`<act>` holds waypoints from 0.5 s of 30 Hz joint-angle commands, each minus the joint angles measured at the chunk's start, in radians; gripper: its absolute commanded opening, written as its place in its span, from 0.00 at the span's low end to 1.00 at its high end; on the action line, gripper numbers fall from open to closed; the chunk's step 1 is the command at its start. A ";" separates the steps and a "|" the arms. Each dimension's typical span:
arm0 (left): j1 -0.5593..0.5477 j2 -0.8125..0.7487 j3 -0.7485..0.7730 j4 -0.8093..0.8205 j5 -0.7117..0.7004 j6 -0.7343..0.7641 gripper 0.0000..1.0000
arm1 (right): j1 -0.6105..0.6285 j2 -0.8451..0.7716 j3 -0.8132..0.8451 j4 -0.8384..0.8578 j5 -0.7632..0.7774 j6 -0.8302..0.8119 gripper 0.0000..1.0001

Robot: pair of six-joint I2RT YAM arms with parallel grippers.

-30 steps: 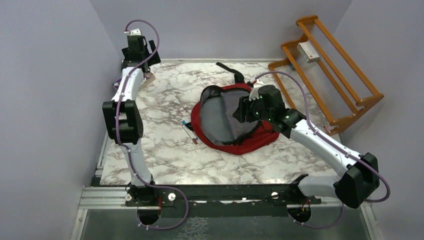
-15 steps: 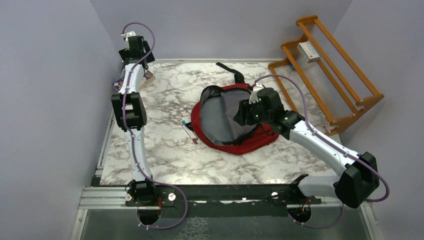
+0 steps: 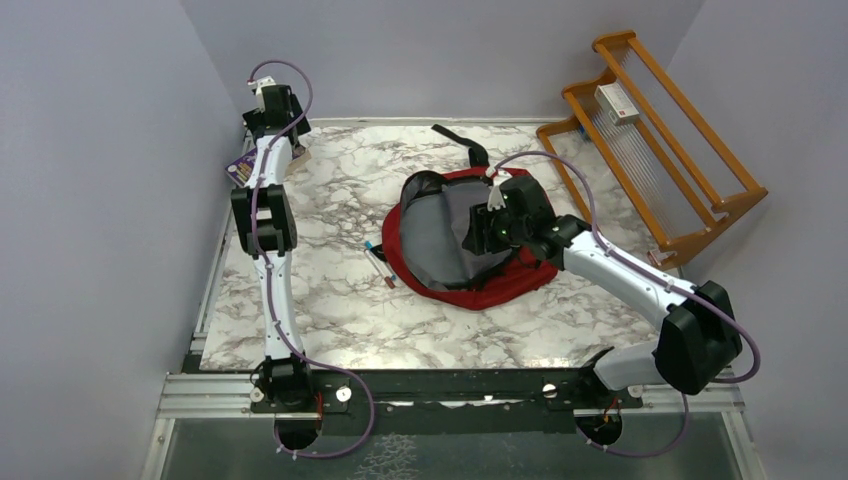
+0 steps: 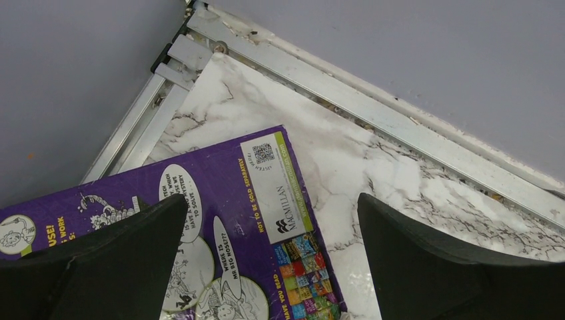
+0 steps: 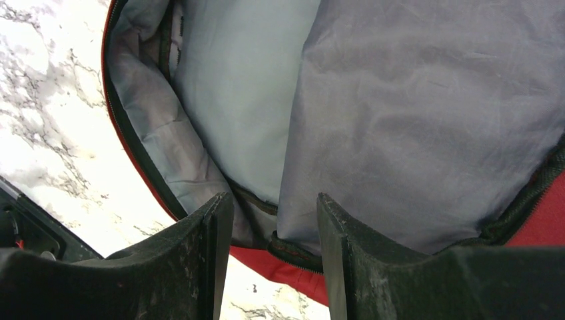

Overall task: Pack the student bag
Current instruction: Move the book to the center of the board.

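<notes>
The student bag, a red backpack, lies open mid-table with its grey lining showing. My right gripper hovers over the open mouth. In the right wrist view its jaws stand apart, and the zipped rim of the grey-lined flap sits between them, close to the right finger and not pinched. My left gripper is at the far left back corner over a purple book. In the left wrist view its jaws are wide open above the book's cover.
Two pens lie on the marble just left of the bag. A black strap trails behind it. A wooden rack with a white box stands at the back right. The table's metal rail and walls close in by the book.
My left arm has come down in the back left corner, over the purple book. My right gripper has come down a little over the bag's open mouth.
</notes>
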 commanded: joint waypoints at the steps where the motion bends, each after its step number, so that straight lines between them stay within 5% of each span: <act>1: 0.009 0.025 0.035 0.056 -0.028 -0.017 0.98 | 0.005 0.029 0.043 0.009 -0.047 0.006 0.54; 15: 0.016 0.028 -0.099 0.041 0.042 -0.028 0.89 | 0.005 0.056 0.060 0.003 -0.055 0.008 0.54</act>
